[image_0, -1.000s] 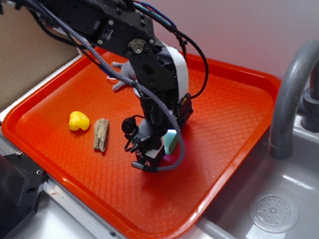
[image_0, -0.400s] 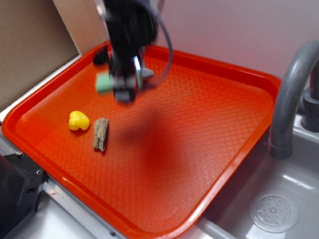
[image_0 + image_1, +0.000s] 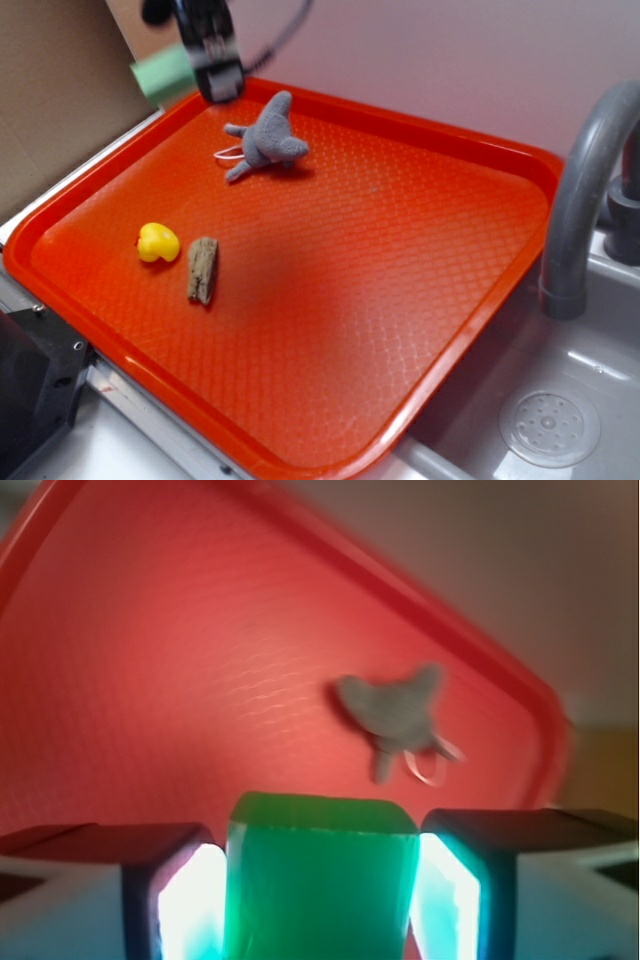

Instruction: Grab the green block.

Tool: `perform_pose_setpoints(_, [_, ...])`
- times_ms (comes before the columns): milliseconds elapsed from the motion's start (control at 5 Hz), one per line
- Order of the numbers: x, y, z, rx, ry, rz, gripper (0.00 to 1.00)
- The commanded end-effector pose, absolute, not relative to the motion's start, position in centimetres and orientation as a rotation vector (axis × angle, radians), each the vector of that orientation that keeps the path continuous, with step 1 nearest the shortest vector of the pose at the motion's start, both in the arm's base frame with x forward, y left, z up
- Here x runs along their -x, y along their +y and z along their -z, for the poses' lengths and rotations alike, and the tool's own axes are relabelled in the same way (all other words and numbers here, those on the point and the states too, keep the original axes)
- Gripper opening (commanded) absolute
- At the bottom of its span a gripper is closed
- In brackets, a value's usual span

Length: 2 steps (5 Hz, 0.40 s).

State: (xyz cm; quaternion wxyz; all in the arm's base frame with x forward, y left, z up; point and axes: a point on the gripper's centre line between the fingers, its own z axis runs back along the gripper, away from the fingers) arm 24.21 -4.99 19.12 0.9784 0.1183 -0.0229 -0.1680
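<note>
High above the tray's far left corner, my gripper [image 3: 205, 72] is shut on the green block [image 3: 162, 74], which sticks out to the left of the black fingers. In the wrist view the green block [image 3: 320, 880] fills the gap between the two pads [image 3: 190, 905], and my gripper [image 3: 320, 890] hangs well above the orange tray [image 3: 150, 680]. Most of the arm is out of the exterior view.
On the orange tray [image 3: 400, 300] lie a grey plush toy [image 3: 265, 138] at the back, a yellow rubber duck [image 3: 157, 242] and a brown wood piece [image 3: 203, 269] at the left. A grey faucet [image 3: 585, 200] and a sink [image 3: 550, 425] stand to the right.
My gripper has lifted the green block off the tray's middle and carried it up and to the far left. The arm has left most of the view, uncovering the grey plush toy.
</note>
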Motion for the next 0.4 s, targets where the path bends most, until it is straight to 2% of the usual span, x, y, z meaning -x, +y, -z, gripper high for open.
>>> perform_pose_setpoints(0, [-22.65,-6.06,-23.98,-0.146,-0.118,0.163,0.0])
perform_pose_setpoints(200, [-23.07,-6.66,-23.42,-0.169,-0.116,0.25,0.0])
